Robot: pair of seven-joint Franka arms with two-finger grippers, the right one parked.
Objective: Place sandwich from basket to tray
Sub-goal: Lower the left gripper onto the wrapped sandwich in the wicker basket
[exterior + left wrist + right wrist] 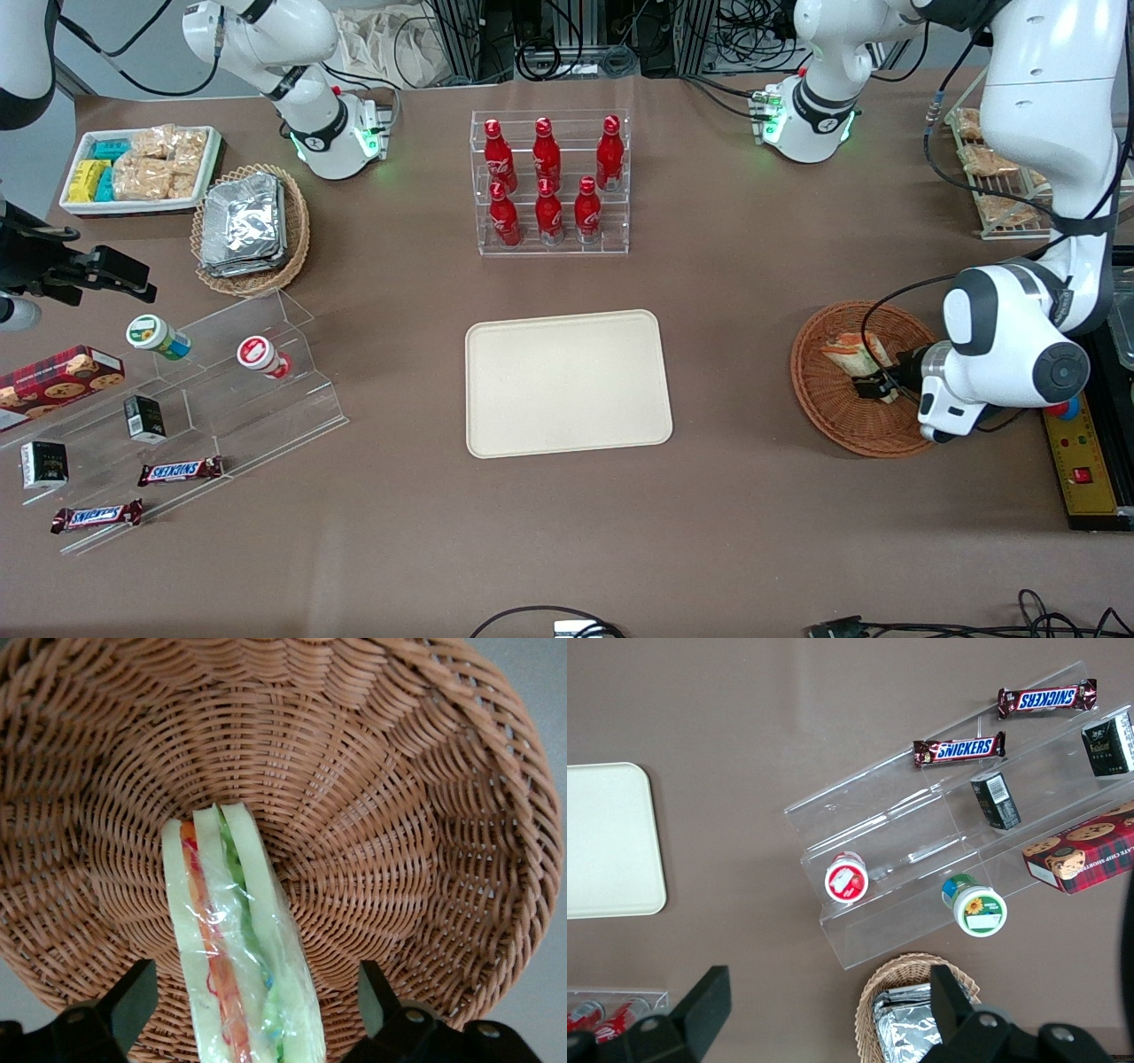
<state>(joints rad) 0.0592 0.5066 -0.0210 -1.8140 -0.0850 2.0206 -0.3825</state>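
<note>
Sandwich (237, 943), wrapped in clear film, lies in the reddish-brown basket (425, 815), and its position relative to the hand (257, 1014) is what the coming pick turns on. In the left wrist view its long axis runs straight out from between the two fingers (133, 997), with the layered edge (orange-red and green filling between pale bread) facing up toward the camera. The fingers stand spread, one to each side of the wedge, clear of the wrap on both sides, so the hand is open and holds nothing. They straddle the sandwich across its narrow width, which looks like the right way to close on it.

In the front view the working arm's wrist is bent low over the basket, the hand (881, 387) reaching in from the rim toward the sandwich (852, 353). The cream tray (567, 383) sits well apart on the counter (726, 283), toward the middle, with nothing on it.
</note>
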